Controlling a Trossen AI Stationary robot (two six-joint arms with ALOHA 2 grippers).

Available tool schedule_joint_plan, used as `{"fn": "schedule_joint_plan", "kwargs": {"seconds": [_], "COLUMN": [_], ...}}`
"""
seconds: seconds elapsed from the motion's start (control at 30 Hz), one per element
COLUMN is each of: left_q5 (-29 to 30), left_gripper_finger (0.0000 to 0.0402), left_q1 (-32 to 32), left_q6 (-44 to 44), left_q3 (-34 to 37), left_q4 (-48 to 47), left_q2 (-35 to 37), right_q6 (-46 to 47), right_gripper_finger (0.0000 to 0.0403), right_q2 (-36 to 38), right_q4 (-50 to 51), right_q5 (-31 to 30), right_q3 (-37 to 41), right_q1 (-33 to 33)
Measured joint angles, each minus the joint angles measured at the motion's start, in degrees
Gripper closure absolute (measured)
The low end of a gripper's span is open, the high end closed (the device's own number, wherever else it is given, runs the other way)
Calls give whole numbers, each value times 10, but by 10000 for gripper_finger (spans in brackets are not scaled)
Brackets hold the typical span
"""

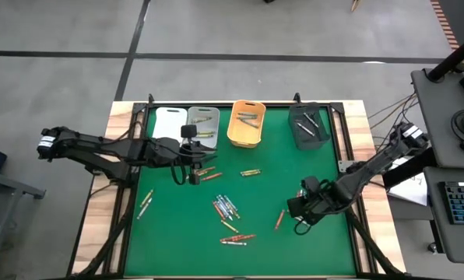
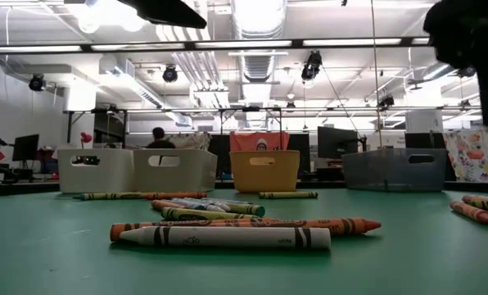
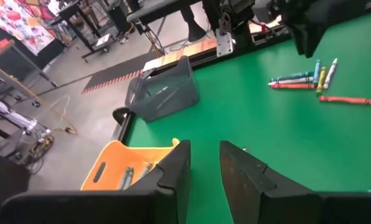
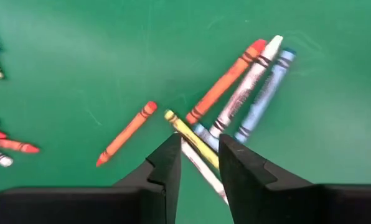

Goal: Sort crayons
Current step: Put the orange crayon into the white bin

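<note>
Many crayons lie loose on the green mat: a cluster (image 1: 226, 207) in the middle, a few (image 1: 236, 238) near the front, others (image 1: 209, 174) by my left gripper. My left gripper (image 1: 191, 173) hangs above the mat's far left part, and its fingers (image 3: 204, 155) stand a little apart with nothing between them. My right gripper (image 1: 298, 214) points down over the near right part. It is open (image 4: 200, 146) over a small group of crayons, and a yellow crayon (image 4: 188, 132) runs below its fingertips. My right gripper comes from above with its fingers still well above the yellow crayon's near end (image 4: 201, 149), which lies flat on the mat. The fingers do not touch it.
Four bins stand in a row at the far edge: white (image 1: 170, 123), grey (image 1: 203, 124), orange (image 1: 246, 124) and dark grey (image 1: 308, 126), the last three with crayons inside. An orange, a white and a blue crayon (image 4: 248, 93) lie side by side beyond my right fingers. Bare mat lies at the near left.
</note>
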State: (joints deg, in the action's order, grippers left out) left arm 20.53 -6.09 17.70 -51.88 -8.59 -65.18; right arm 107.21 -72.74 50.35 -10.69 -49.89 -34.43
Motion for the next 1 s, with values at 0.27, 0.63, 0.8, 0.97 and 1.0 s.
{"fn": "schedule_joint_plan", "kwargs": {"seconds": [0.27,0.63,0.8,0.97,1.0], "left_q5": [0,1,1,1,1], "left_gripper_finger": [333,333,333,333,333], "left_q1": [18,47,50,53,52], "left_q6": [14,11,12,13,13], "left_q3": [0,0,0,0,0], "left_q4": [19,18,17,16,16], "left_q2": [-31,-45,-45,-45,-45], "right_q6": [-13,-14,-14,-13,-12], "right_gripper_finger": [307,305,305,305,305], "right_q2": [-75,-117,-132,-143,-145], "right_q4": [-19,-18,-18,-18,-18], "right_q5": [0,3,6,7,6], "right_q3": [-4,-5,-5,-5,-5], "right_q1": [24,49,54,57,57]}}
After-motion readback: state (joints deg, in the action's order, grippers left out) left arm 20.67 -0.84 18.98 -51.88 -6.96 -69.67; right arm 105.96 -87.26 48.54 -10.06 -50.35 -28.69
